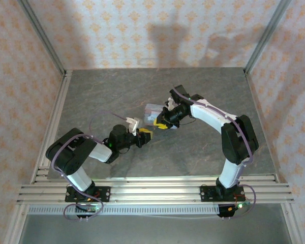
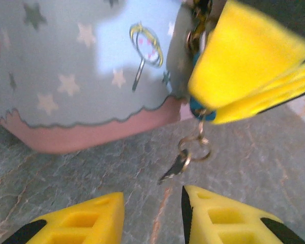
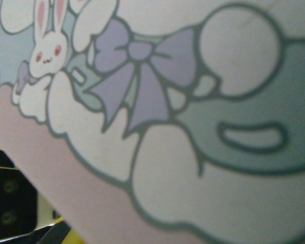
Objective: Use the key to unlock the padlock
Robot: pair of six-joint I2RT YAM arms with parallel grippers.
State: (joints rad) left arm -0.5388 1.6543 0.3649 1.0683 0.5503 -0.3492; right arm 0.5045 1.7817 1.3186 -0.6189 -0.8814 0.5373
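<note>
In the left wrist view, the yellow fingers (image 2: pixel 244 66) of my right gripper (image 1: pixel 161 123) are pressed together on the small bluish padlock (image 2: pixel 199 108), which peeks out below them beside the tin. A ring (image 2: pixel 195 148) hangs from the padlock, and on it dangles the thin key (image 2: pixel 177 166), just above the table. My left gripper (image 2: pixel 152 195) stands open right in front of the key, with nothing between its fingers. From above, the left gripper (image 1: pixel 145 136) faces the right one closely.
The pale blue tin (image 2: pixel 81 76) with stars and a pink base stands just behind the key. From above, the tin (image 1: pixel 152 113) sits mid-table. Its cartoon lid (image 3: pixel 193 127) is very close to the right wrist camera. Metal rails (image 1: pixel 56 117) border the grey table.
</note>
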